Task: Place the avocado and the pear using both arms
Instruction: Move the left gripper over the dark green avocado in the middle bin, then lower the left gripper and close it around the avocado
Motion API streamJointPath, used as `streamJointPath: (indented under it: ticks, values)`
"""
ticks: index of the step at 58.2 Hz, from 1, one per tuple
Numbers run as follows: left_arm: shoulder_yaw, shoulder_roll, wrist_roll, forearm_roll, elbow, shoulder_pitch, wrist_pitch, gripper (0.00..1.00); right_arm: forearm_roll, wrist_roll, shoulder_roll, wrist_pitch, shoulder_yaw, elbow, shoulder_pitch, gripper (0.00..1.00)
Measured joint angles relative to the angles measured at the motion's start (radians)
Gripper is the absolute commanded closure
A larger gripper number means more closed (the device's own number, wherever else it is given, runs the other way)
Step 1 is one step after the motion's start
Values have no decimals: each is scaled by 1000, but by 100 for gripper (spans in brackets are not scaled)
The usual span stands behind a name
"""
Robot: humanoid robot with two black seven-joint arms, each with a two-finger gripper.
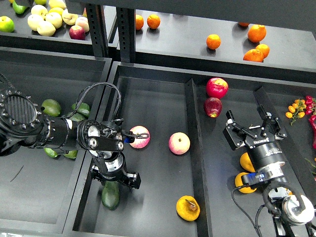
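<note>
The dark green avocado (pixel 109 196) lies at the front left of the middle tray compartment. My left gripper (pixel 114 178) hangs right over its far end, fingers pointing down and spread to either side, open and holding nothing. The yellow-orange pear (pixel 188 208) with its brown blotch lies at the front of the same compartment, near the divider. My right gripper (pixel 253 129) is open and empty over the right compartment, well apart from the pear.
Two pink-yellow apples (pixel 139 137) (pixel 178 143) lie mid-compartment. Two red apples (pixel 217 87) sit at the back right. Yellow fruit (pixel 245 162) lies under my right arm. Lighter avocados (pixel 51 107) lie at the right side of the left bin. A raised divider (pixel 194 148) splits the tray.
</note>
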Motion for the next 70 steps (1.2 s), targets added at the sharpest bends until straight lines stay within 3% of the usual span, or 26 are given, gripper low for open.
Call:
streamJointPath:
  ticks: [29, 63, 70]
  values:
    - [7, 0, 0, -1, 29, -3, 0, 1, 1, 0, 0, 4, 3, 1, -2, 1]
    - [15, 0, 0, 1, 108, 87, 0, 1, 2, 0, 0, 12, 7, 2, -3, 1]
    - [13, 0, 0, 1, 110, 95, 0, 5, 2, 0, 0, 13, 8, 1, -3, 1]
